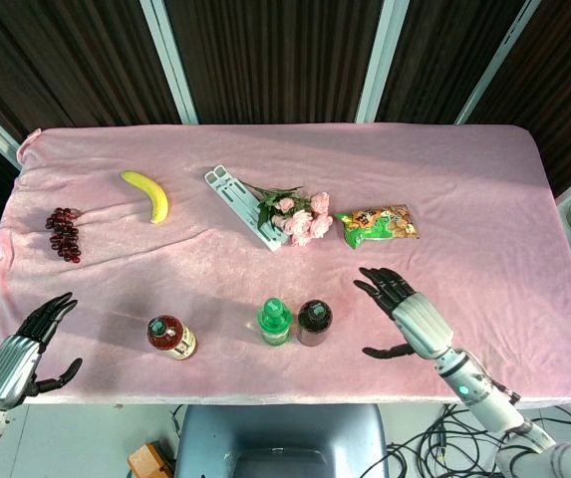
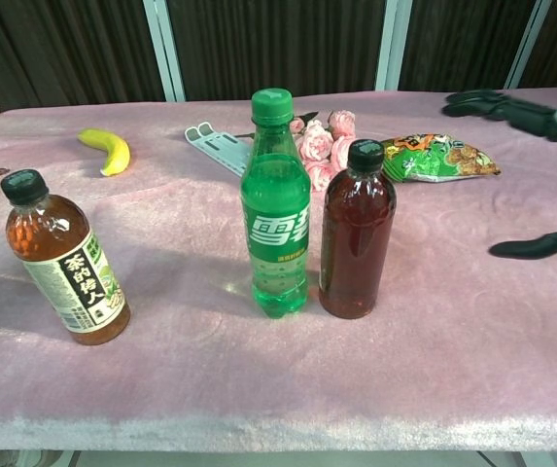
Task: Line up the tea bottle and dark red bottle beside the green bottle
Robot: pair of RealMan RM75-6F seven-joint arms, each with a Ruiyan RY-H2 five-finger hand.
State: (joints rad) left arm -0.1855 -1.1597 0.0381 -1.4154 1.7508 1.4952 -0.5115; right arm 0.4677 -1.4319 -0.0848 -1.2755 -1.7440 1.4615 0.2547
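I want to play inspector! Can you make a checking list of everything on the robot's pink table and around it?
Surface: table under a pink plush cloth, wrinkled on the left.
Job's things: green bottle upright, dark red bottle upright close beside it; tea bottle stands apart to the left, seeming to lean in the chest view.
Clutter: banana, grapes, pink flowers on a white stand, snack bag.
Hands: left hand at the front left edge, holding nothing; right hand spread open, right of the bottles.
Cables: dark cables on the floor below the front edge.
Surroundings: dark panels with pale strips behind.
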